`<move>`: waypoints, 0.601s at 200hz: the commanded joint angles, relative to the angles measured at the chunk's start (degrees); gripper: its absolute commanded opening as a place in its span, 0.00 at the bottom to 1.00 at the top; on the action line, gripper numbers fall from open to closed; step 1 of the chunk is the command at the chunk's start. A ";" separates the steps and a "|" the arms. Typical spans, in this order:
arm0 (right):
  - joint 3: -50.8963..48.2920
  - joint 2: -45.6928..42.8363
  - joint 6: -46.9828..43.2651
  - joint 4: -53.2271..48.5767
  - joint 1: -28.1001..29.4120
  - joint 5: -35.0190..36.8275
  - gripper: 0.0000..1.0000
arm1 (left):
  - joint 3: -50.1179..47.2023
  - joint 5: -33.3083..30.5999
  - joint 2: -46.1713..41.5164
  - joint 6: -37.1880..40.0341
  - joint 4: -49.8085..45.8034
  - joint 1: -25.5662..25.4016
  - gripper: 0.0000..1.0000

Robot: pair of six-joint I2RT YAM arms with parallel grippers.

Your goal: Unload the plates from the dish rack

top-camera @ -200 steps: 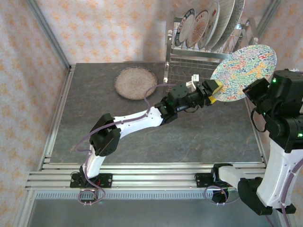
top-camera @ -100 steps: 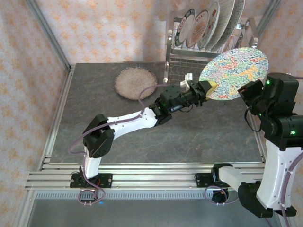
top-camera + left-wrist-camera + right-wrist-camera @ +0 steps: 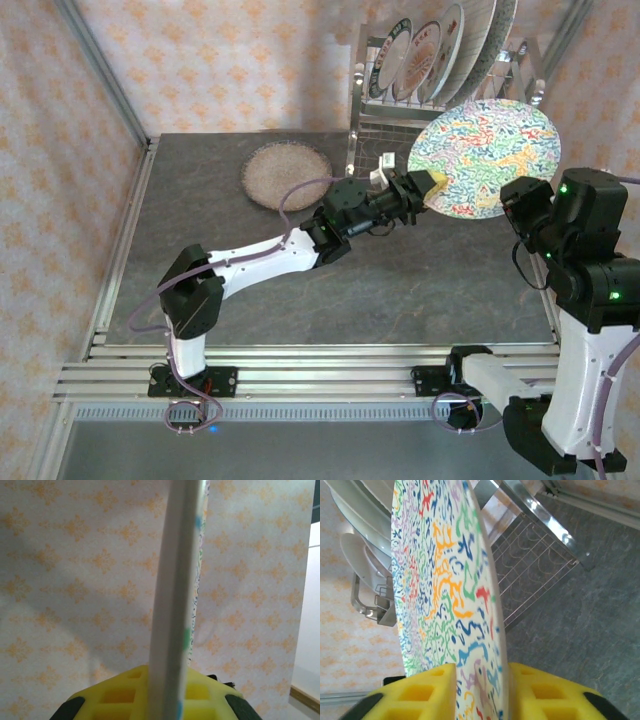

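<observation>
Nearest me on the right, the right gripper (image 3: 481, 692) has its yellow pads either side of the near-right rim of the squiggle-patterned plate (image 3: 480, 155). Those pads are opening, letting go of it. The plate hangs in the air above the table (image 3: 420, 290), just in front of the dish rack (image 3: 357, 105), tilted with its painted face up.

On its left rim the left gripper (image 3: 430, 184) is clamped shut, the rim running edge-on between the pads in the wrist view. I judge the plate stiff, glazed and slick, fairly heavy for a one-sided rim hold and breakable if dropped. The rim is the only place to grip, with the pads set well in and the plate kept from swinging.

Farther left a speckled plate (image 3: 286, 175) lies flat on the table. Farthest off, the remaining plates (image 3: 425, 60) stand on edge in the rack's upper tier.
</observation>
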 commanded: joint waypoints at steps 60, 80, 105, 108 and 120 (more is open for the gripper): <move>6.00 2.24 -4.13 -10.24 0.07 2.88 0.75 | -5.84 4.87 -9.97 8.15 -4.27 2.29 0.00; 6.52 2.15 -5.99 -11.51 0.01 2.37 0.77 | -7.51 5.92 -12.25 9.93 -6.77 3.58 0.00; 7.46 2.47 -9.83 -11.09 0.03 -0.37 0.77 | -9.35 7.78 -15.11 11.79 -10.33 5.31 0.00; 7.52 2.57 -10.42 -10.89 0.05 -0.82 0.77 | -9.49 8.06 -15.42 12.17 -10.98 5.52 0.00; 7.85 3.07 -12.74 -10.23 0.09 -3.27 0.77 | -10.24 8.95 -16.91 13.74 -13.56 6.23 0.00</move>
